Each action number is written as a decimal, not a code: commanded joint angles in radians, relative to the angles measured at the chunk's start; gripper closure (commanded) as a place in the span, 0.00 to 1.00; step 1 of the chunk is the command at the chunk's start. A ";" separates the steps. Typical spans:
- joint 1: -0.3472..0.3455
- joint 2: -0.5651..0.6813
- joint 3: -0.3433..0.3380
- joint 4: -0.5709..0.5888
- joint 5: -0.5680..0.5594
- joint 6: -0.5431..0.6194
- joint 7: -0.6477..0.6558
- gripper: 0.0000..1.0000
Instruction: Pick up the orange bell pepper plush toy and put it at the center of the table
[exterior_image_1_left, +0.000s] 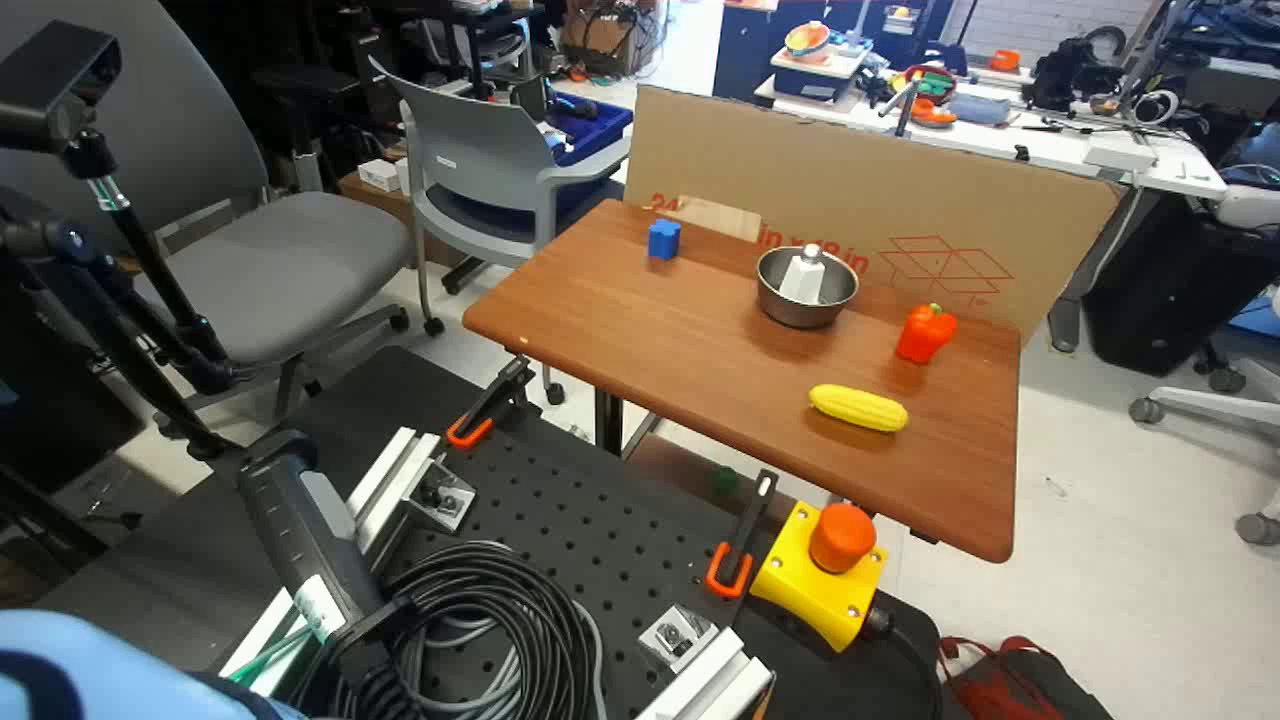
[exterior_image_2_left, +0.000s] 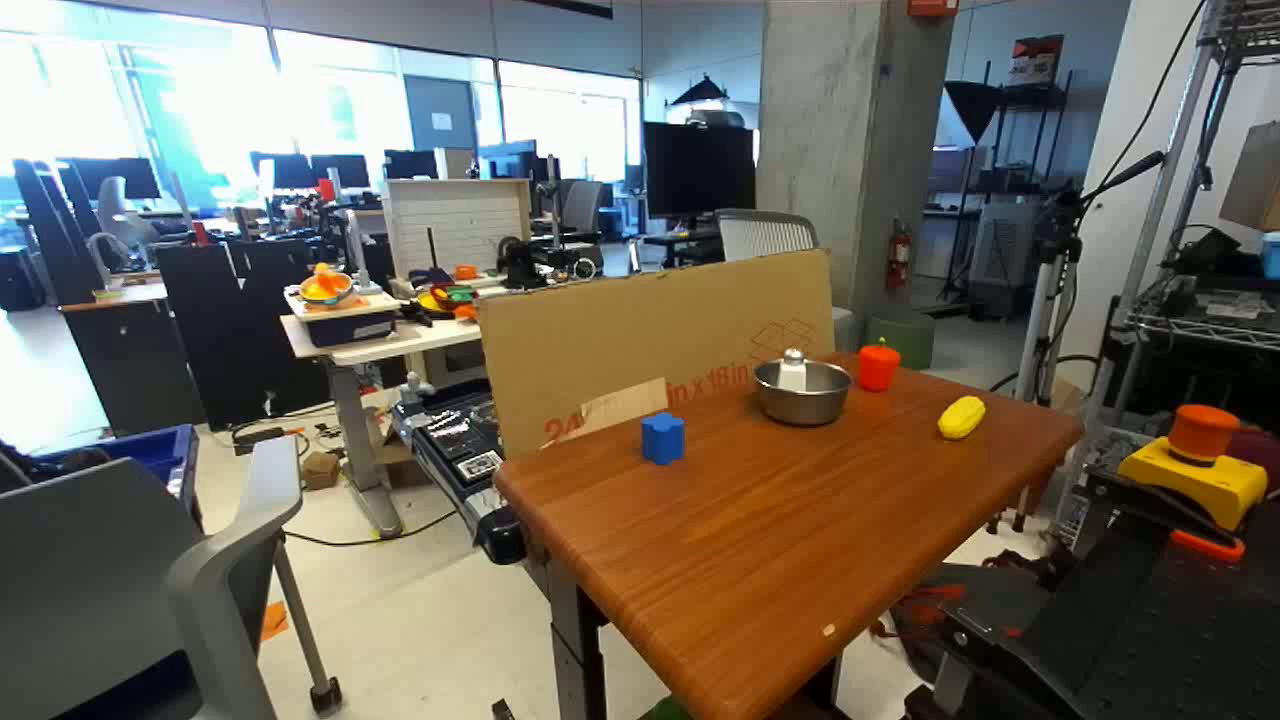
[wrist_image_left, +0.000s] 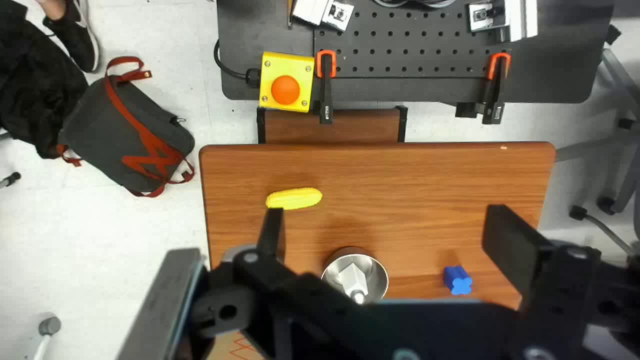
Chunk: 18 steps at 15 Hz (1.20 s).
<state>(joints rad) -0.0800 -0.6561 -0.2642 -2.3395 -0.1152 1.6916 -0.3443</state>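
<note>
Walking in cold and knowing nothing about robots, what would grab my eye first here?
Probably the bright orange-red bell pepper toy, standing upright on the wooden table near the cardboard panel in both exterior views. Next comes the yellow box with its round orange button, at the edge of the black platform. Then the robot's dark gripper, open wide across the lower part of the wrist view.

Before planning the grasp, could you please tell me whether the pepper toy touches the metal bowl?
Apart: an exterior view shows bare tabletop between the pepper toy and the metal bowl.
</note>
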 joint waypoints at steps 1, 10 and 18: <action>-0.008 0.002 0.006 0.003 0.004 -0.002 -0.004 0.00; 0.003 0.055 0.023 0.005 0.018 0.049 0.033 0.00; 0.002 0.390 0.116 0.066 -0.005 0.394 0.201 0.00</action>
<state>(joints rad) -0.0698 -0.4135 -0.1725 -2.3334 -0.1098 1.9875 -0.1922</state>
